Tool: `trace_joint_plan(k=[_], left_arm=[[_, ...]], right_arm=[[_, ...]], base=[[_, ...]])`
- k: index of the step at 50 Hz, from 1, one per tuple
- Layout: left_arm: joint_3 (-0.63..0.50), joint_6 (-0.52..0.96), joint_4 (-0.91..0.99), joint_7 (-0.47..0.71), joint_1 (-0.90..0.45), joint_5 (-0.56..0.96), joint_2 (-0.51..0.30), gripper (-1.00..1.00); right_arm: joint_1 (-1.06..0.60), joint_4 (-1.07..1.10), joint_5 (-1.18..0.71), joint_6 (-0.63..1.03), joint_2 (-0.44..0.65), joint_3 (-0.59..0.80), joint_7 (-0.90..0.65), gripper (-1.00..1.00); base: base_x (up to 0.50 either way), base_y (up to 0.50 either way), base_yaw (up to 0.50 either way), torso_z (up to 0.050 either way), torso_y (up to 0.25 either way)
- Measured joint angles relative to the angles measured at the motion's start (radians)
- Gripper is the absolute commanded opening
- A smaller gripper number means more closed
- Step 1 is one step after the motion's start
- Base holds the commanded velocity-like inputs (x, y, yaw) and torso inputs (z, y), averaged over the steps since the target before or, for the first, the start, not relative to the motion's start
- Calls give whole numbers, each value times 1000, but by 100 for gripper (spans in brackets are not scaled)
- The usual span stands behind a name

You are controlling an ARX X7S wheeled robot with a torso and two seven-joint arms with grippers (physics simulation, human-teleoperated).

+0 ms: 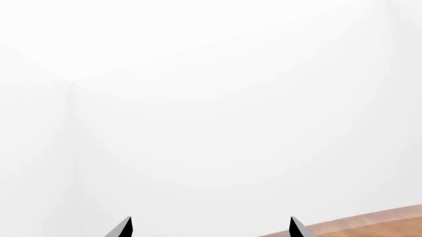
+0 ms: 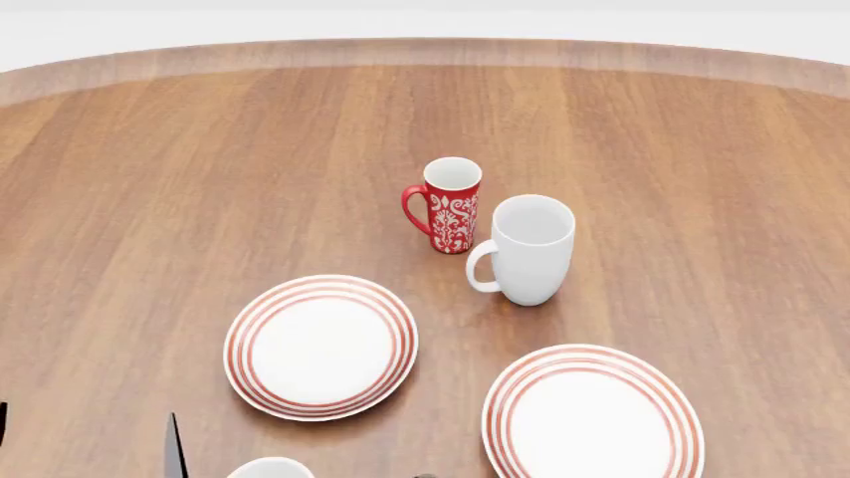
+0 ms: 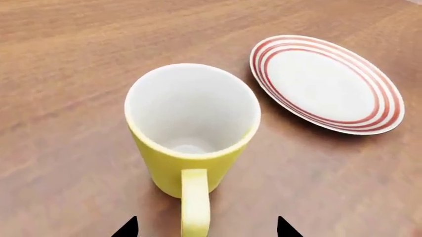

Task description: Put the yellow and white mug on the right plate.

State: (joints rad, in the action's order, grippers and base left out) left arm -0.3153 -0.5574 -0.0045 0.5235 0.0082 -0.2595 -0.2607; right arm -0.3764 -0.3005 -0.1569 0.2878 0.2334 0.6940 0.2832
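Left wrist view: the left gripper (image 1: 209, 228) shows two spread black fingertips, nothing between them, against white background.

Head view: the ringed white right plate (image 2: 592, 416) lies bare at the near table edge.

Right wrist view only: the yellow and white mug (image 3: 191, 128) stands upright beside a ringed plate (image 3: 325, 84), handle between the right gripper's (image 3: 207, 228) spread tips.

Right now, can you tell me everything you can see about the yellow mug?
The yellow and white mug is yellow outside and white inside, looks glossy like ceramic, and is empty. It stands upright on the brown wooden table. Its yellow loop handle points toward the right pincer, whose open tips sit on either side without touching. A red-ringed plate lies close beside it, apart.
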Motion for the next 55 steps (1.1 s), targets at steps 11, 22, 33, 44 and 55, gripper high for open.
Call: trace_joint_plan(k=[11, 22, 33, 44, 55], left_arm=[[-5, 3, 1, 4, -1, 1, -5, 100], [-9, 5, -3, 7, -7, 6, -10, 100], [-13, 6, -15, 8, -21, 13, -15, 100], [-19, 6, -24, 12, -31, 17, -17, 100], [-28, 4, -35, 16, -39, 17, -16, 100]], right_arm=[[-17, -61, 12, -34, -12, 13, 0, -100], [-32, -113, -5, -69, -24, 39, 16, -100], [-44, -144, -19, -94, -23, 49, 20, -100], [-67, -120, -30, -70, -19, -8, -33, -100], [-91, -25, -59, -21, 12, -112, -120, -100]], base=[[0, 0, 0, 0, 0], [0, 0, 0, 0, 0], [3, 2, 4, 0, 0], [1, 1, 1, 0, 0], [0, 0, 0, 0, 0]])
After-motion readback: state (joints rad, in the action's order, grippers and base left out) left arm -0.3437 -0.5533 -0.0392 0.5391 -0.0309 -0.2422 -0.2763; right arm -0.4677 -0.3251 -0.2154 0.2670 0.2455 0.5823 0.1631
